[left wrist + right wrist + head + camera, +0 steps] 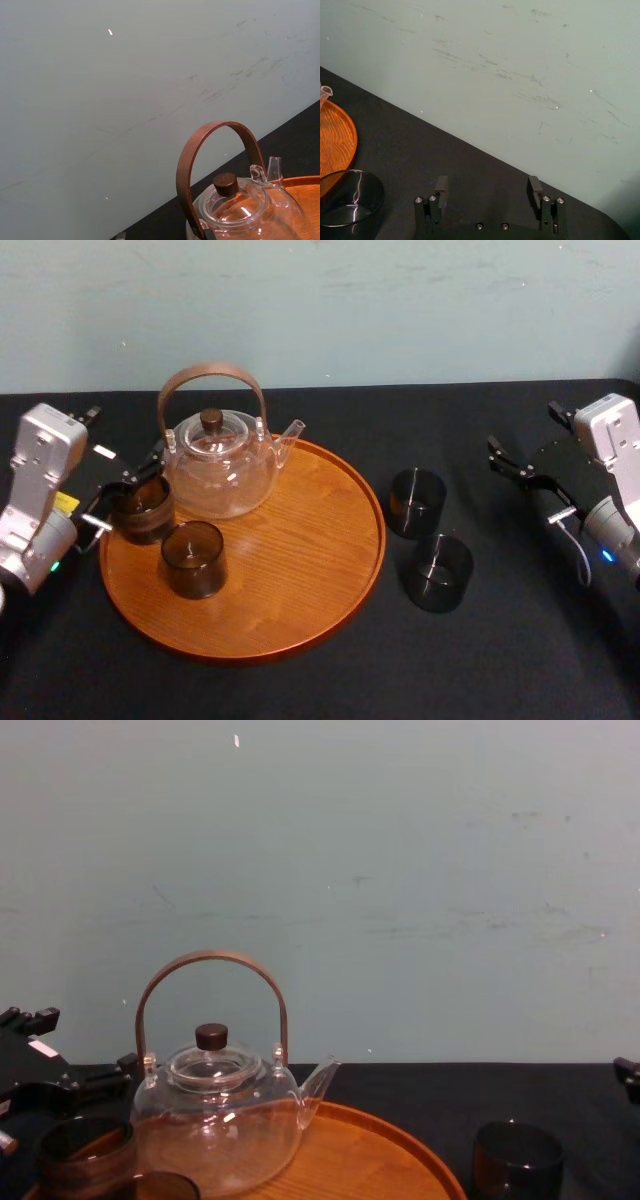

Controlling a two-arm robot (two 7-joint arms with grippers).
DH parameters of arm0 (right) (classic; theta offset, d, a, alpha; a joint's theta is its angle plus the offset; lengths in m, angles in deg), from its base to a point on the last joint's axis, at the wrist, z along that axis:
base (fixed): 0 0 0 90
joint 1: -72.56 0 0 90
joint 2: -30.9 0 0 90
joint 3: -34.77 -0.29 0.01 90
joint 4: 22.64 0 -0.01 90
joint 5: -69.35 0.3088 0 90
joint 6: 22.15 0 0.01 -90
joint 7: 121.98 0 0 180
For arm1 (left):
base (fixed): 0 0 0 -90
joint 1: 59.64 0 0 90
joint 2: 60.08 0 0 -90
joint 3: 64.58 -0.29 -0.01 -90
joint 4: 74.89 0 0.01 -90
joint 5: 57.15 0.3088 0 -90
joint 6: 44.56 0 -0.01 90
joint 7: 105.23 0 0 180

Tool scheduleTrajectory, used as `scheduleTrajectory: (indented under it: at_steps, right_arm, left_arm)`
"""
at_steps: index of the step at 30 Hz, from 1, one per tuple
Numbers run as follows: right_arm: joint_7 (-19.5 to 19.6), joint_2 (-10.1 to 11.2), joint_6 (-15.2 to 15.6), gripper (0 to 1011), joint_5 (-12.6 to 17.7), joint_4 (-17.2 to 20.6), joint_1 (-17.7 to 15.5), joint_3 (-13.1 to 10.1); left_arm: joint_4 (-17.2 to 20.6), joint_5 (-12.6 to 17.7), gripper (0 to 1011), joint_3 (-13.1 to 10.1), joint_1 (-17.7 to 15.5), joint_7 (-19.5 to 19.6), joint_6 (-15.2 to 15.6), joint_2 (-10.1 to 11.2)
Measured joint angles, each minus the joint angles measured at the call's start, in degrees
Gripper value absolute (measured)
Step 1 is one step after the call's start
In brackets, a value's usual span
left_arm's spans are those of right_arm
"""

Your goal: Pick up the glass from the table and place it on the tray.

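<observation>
The round orange-brown tray (330, 570) holds a clear glass teapot (215, 465) and two dark glasses. One glass (145, 510) stands at the tray's left rim, and my left gripper (128, 490) is open above it. The second glass (193, 558) stands just in front of it. Two more dark glasses (417, 502) (438, 572) stand on the black table to the right of the tray. My right gripper (522, 478) (487, 184) is open and holds nothing, to the right of those two. In the right wrist view one table glass (350, 200) sits beside the tray (337, 140).
The teapot (215, 1120) with its tall brown hoop handle (210, 135) stands at the tray's back left, close to my left gripper. A pale green wall rises behind the black table (500, 660). The tray's right half is bare wood.
</observation>
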Motion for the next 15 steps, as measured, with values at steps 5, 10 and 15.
scheduleTrajectory:
  at_steps: [5, 10, 15]
  right_arm:
    - [0.0, 0.0, 0.0, 1002, 0.0, 0.0, 0.0, 0.0]
    - [0.0, 0.0, 0.0, 1002, 0.0, 0.0, 0.0, 0.0]
    - [0.0, 0.0, 0.0, 1002, 0.0, 0.0, 0.0, 0.0]
  left_arm:
    - [0.0, 0.0, 1001, 0.0, 0.01, 0.0, 0.0, 0.0]
    - [0.0, 0.0, 1001, 0.0, 0.0, 0.0, 0.0, 0.0]
    - [0.0, 0.0, 1001, 0.0, 0.0, 0.0, 0.0, 0.0]
